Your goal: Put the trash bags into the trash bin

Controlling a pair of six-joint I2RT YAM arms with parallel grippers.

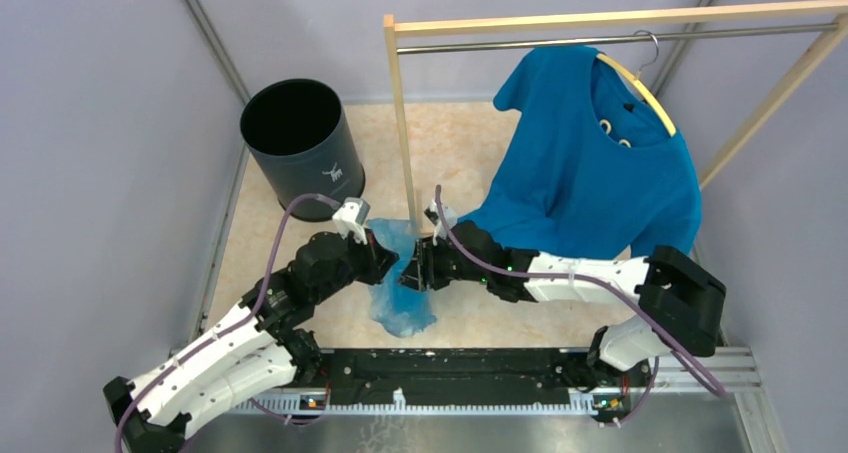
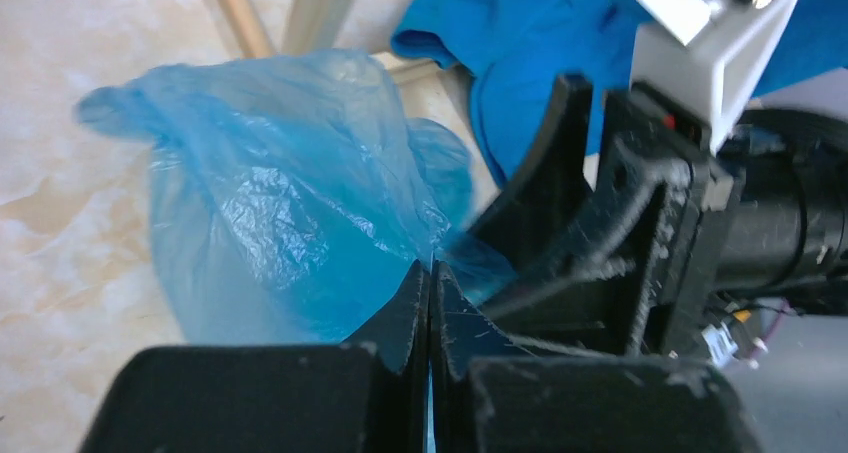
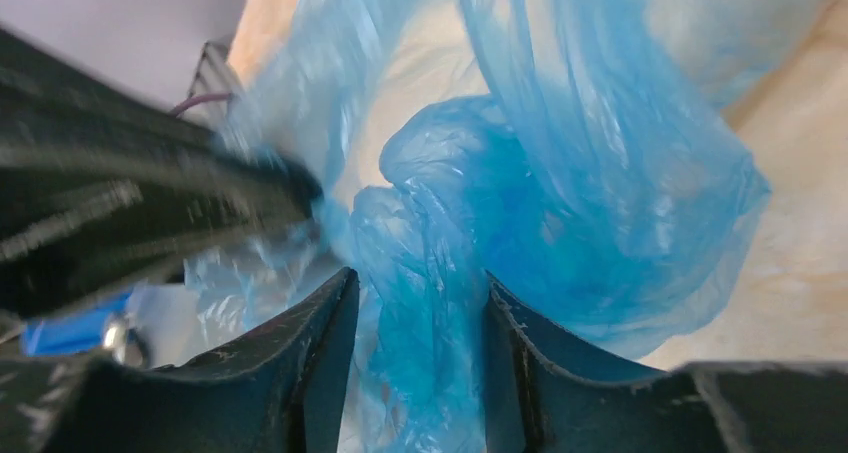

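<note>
Beige marbled tabletop (image 1: 455,143) — black trash bin (image 1: 310,168), wooden rack (image 1: 402,123)

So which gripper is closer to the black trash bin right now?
Left. The left gripper is just near-right of the trash bin, pinching the trash bag; the right gripper meets it from the bag's other side, farther from the bin.

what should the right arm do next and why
Probably close the right fingers onto the bag. They stand apart with a bunched fold of it between them, while the left fingers are pinched shut on another part, so a second grip looks like the step before lifting.
</note>
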